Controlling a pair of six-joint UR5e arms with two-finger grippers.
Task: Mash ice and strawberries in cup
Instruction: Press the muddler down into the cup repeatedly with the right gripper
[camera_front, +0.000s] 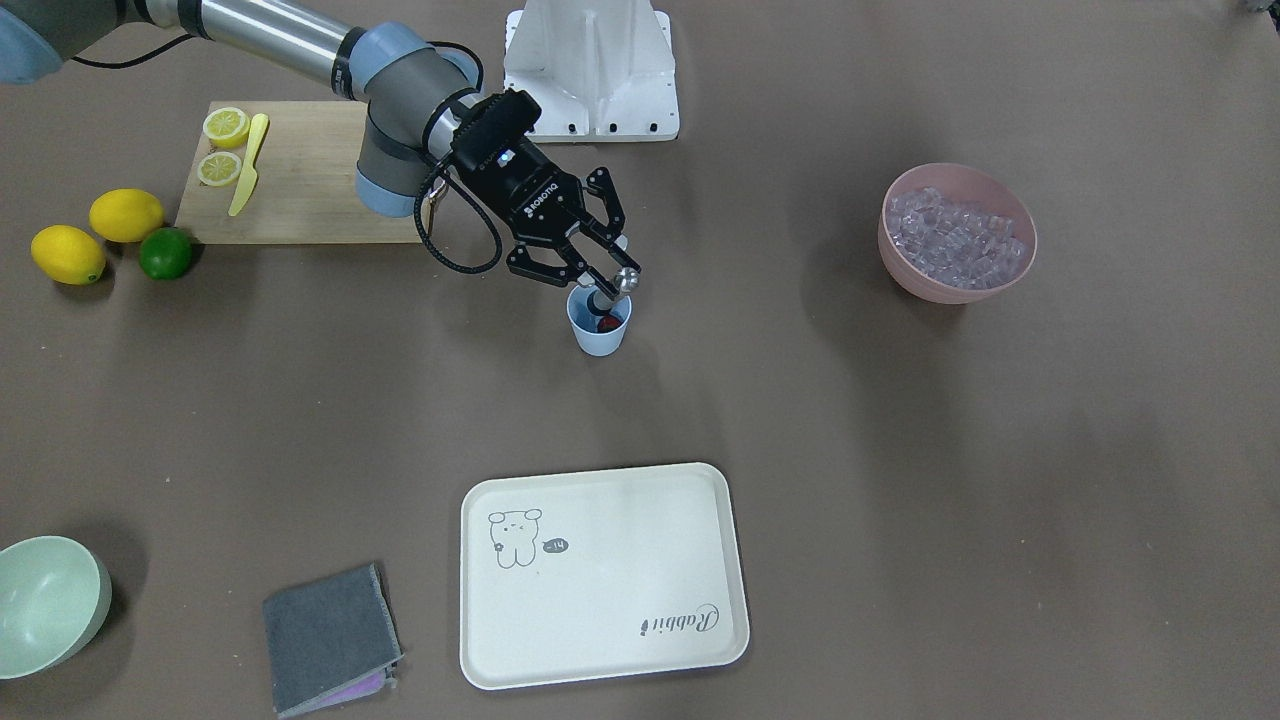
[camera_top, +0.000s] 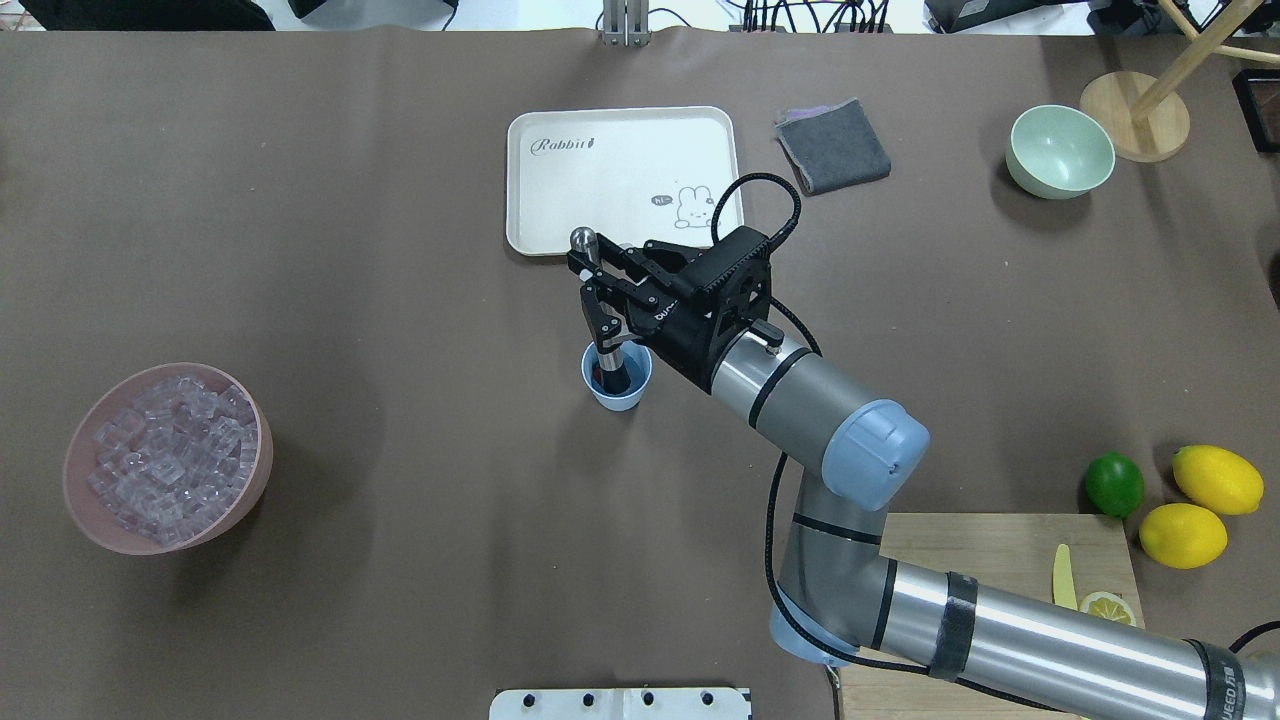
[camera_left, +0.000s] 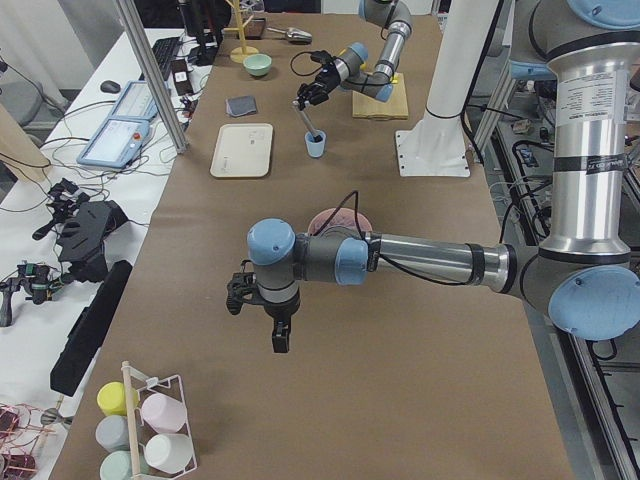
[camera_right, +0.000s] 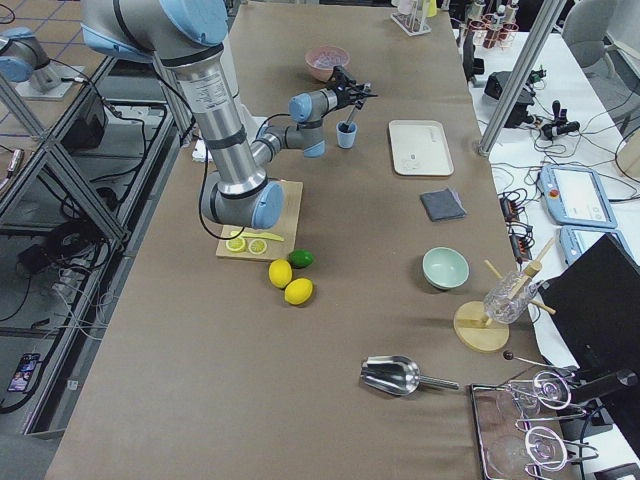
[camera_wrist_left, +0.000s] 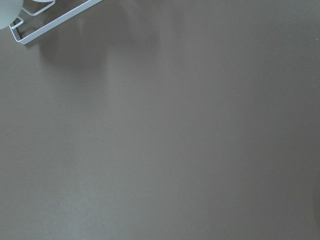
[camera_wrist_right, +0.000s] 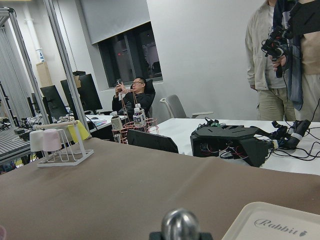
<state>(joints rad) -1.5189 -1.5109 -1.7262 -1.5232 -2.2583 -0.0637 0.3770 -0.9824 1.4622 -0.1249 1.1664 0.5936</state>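
Observation:
The light blue cup (camera_front: 598, 330) (camera_top: 620, 392) stands mid-table, with the red strawberry (camera_front: 607, 322) showing inside it. My right gripper (camera_front: 597, 272) (camera_top: 603, 300) hangs just above the cup, shut on a metal muddler (camera_top: 596, 290) whose lower end is down in the cup. The muddler's ball top (camera_front: 626, 281) (camera_wrist_right: 180, 225) sticks out above the fingers. The ice (camera_front: 955, 240) (camera_top: 170, 455) fills a pink bowl (camera_front: 905, 275) off to the robot's left. Whether any ice lies in the cup is hidden. My left gripper (camera_left: 280, 335) hovers low over bare table; whether it is open or shut, I cannot tell.
A cream tray (camera_front: 600, 640) (camera_top: 530, 200), a grey cloth (camera_front: 330, 635) and a pale green bowl (camera_front: 45, 605) lie beyond the cup. A cutting board (camera_front: 300, 190) with lemon halves and a yellow knife, two lemons (camera_front: 125, 215) and a lime (camera_front: 165, 253) sit near the right arm's base.

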